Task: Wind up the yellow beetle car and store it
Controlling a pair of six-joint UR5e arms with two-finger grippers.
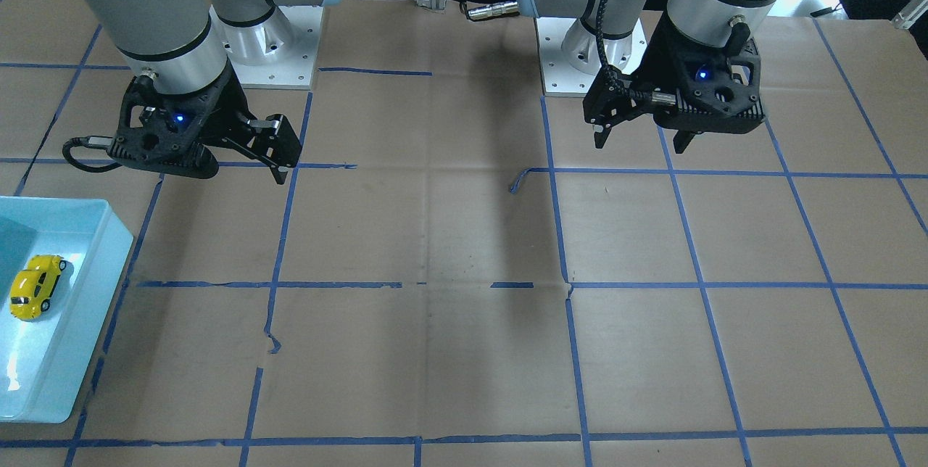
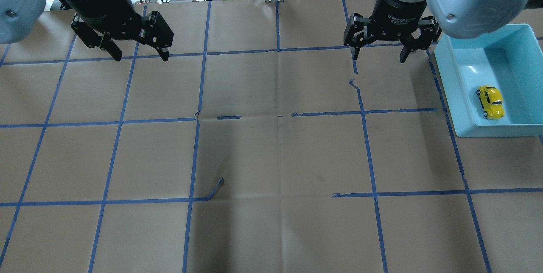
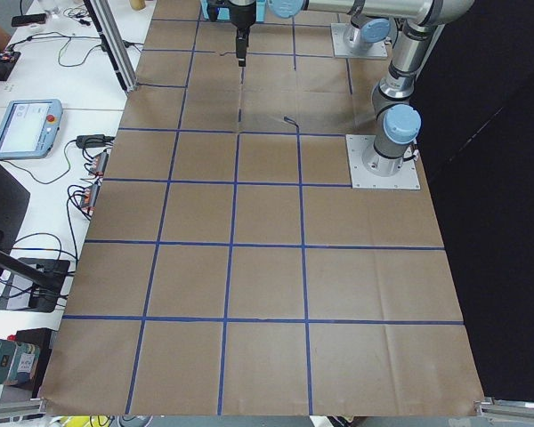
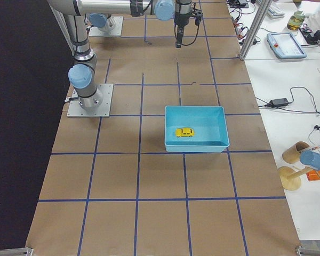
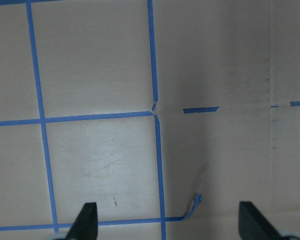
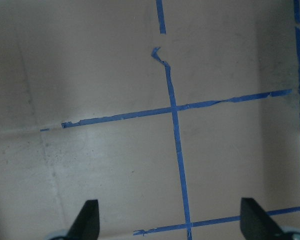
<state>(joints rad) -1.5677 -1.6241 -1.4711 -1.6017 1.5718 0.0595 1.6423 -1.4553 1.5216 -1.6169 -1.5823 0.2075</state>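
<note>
Yellow beetle car (image 2: pixel 490 102) in bin (image 2: pixel 513 73), left end effector (image 2: pixel 141 58) spread, right end effector (image 2: pixel 379 59) spread

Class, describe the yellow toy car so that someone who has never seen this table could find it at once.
On the brown table gridded with blue tape, find the light-blue tray on the robot's right. The yellow beetle car lies inside it, alone: the only bright-yellow thing on the table.

Walls of the bin (image 2: pixel 492 131) ring the yellow beetle car (image 2: pixel 490 102), open above.
</note>
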